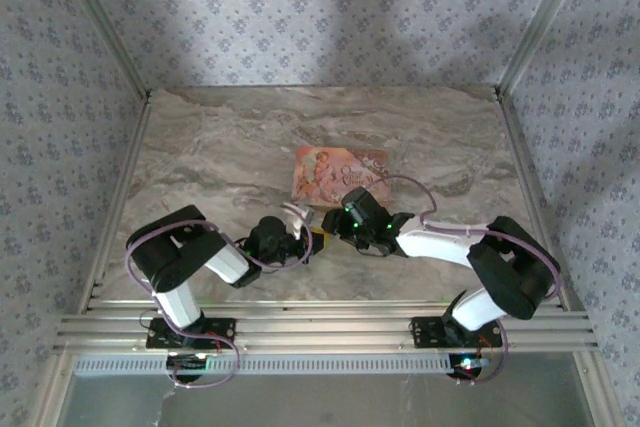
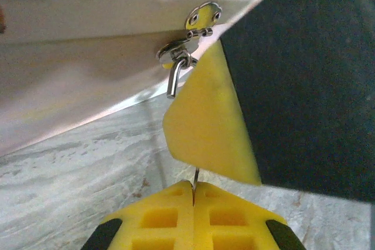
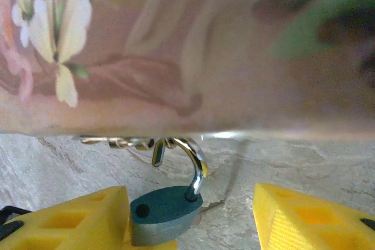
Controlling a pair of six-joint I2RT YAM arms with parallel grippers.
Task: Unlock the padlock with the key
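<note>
The left end effector (image 2: 193, 187) is pressed shut, its yellow pads (image 2: 158, 215) pinching the tiny pale-gold metal key (image 2: 196, 174), whose thin blade rises from the seam between them. The right end effector (image 3: 192, 203) stands wide. The tiny blue-bodied padlock (image 3: 161, 215) rests against one of its yellow pads (image 3: 76, 221), well apart from the other. The padlock's thin metal shackle (image 3: 199, 165) hooks through a metal hasp ring (image 3: 132, 141) on the near side of the pink illustrated rectangular box (image 1: 338, 173), which lies around the middle of the marble-patterned surface (image 1: 220, 167). One shackle leg sits in the body; the other end appears to hang free.
</note>
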